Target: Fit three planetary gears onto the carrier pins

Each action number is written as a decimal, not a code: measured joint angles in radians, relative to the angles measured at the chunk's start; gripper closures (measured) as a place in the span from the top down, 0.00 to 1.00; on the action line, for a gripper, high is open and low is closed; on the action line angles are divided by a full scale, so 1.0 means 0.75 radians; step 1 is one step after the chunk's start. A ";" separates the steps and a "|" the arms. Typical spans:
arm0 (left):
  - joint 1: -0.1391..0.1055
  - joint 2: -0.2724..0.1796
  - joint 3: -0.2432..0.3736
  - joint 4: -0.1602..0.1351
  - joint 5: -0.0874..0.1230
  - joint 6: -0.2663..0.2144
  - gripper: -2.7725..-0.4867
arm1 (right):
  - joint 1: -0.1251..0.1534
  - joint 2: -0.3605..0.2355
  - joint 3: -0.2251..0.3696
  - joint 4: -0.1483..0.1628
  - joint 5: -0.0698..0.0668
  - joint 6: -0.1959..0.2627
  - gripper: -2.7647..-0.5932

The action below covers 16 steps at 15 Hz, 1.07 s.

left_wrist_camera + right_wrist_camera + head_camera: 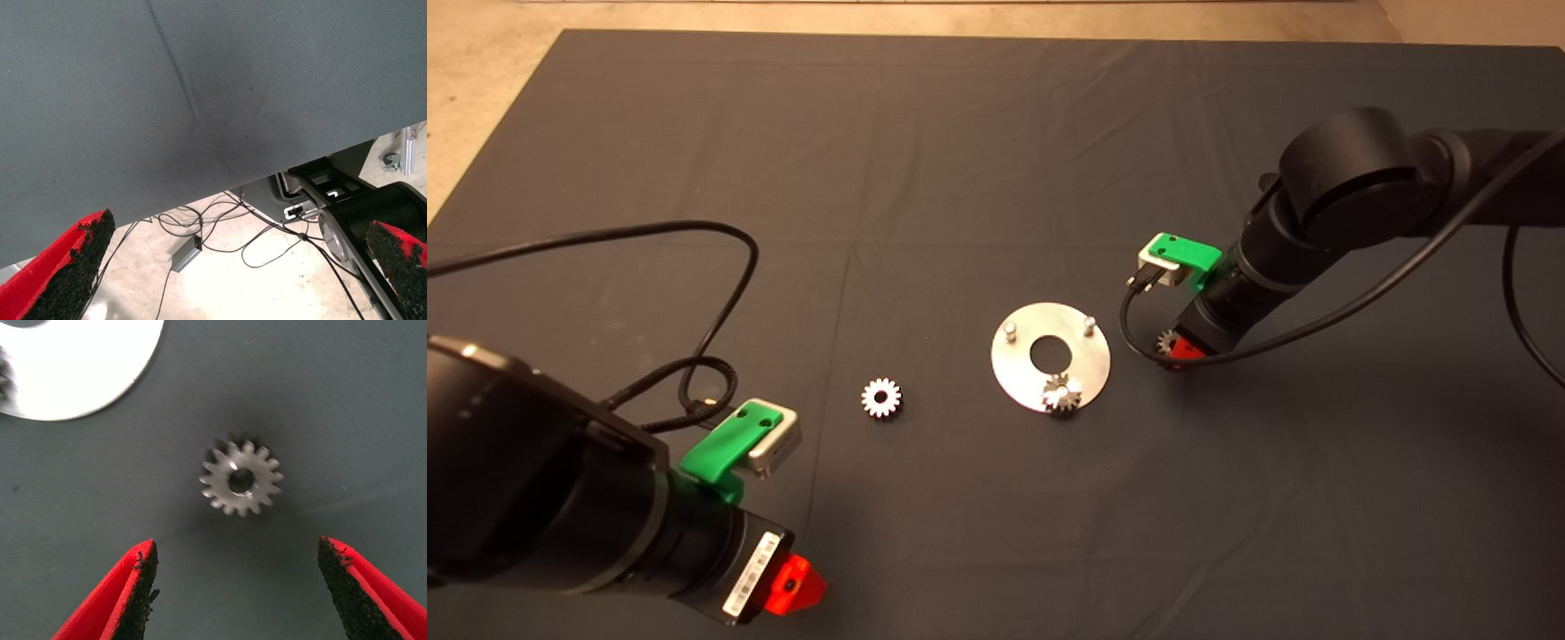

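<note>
A flat silver disc (1014, 366) with a central hole lies mid-mat. One planetary gear (1062, 393) sits on its near pin. Two bare carrier pins (1010, 330) (1088, 324) stand at its far side. A second gear (881, 397) lies flat on the mat left of the disc. A third gear (241, 480) lies flat on the mat right of the disc (80, 367), just ahead of my open right gripper (237, 587); in the head view it peeks out (1166, 340) beside the red fingers (1184, 353). My left gripper (233, 280) is open and empty at the mat's near left edge.
Black cables (720, 293) loop over the mat by the left arm. The right arm (1352, 191) reaches in from the right. Beyond the mat's edge the left wrist view shows floor with cables (220, 233) and a robot base (347, 207).
</note>
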 joint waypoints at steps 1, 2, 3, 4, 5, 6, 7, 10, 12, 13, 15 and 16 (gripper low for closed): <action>0.000 -0.001 0.000 0.000 -0.001 0.000 0.99 | -0.003 -0.011 0.000 0.002 -0.002 0.000 0.54; 0.000 0.000 0.000 0.000 -0.001 0.000 0.99 | -0.003 -0.017 0.000 0.003 -0.003 0.000 0.54; 0.000 0.000 0.000 0.000 -0.001 0.000 0.99 | -0.003 -0.018 0.000 0.003 -0.002 0.000 0.54; 0.000 -0.001 0.000 0.000 -0.001 0.000 0.99 | -0.003 -0.018 0.000 0.004 -0.001 0.000 0.54; 0.000 -0.001 0.000 0.000 -0.001 0.000 0.99 | -0.003 -0.018 0.000 0.005 -0.001 0.000 0.54; 0.000 -0.001 0.000 0.000 -0.001 0.000 0.99 | -0.003 -0.018 0.000 0.005 -0.001 0.000 0.54; 0.000 -0.001 0.000 0.000 -0.001 0.000 0.99 | -0.006 -0.020 0.000 0.005 -0.001 0.000 0.54; 0.000 0.000 0.000 0.000 -0.001 0.000 0.99 | -0.034 -0.024 -0.001 0.006 -0.001 0.000 0.54; 0.000 -0.001 0.000 0.000 -0.001 0.000 0.99 | -0.051 -0.025 -0.001 0.005 -0.001 0.000 0.54; 0.000 -0.001 0.000 0.000 -0.001 0.000 0.99 | -0.055 -0.025 -0.001 0.006 -0.001 0.000 0.54; 0.000 0.000 0.000 0.000 -0.001 0.000 0.99 | -0.068 -0.024 -0.001 0.006 -0.001 0.000 0.54; 0.000 -0.001 0.000 0.000 -0.001 0.000 0.99 | -0.074 -0.024 -0.001 0.005 -0.001 -0.001 0.54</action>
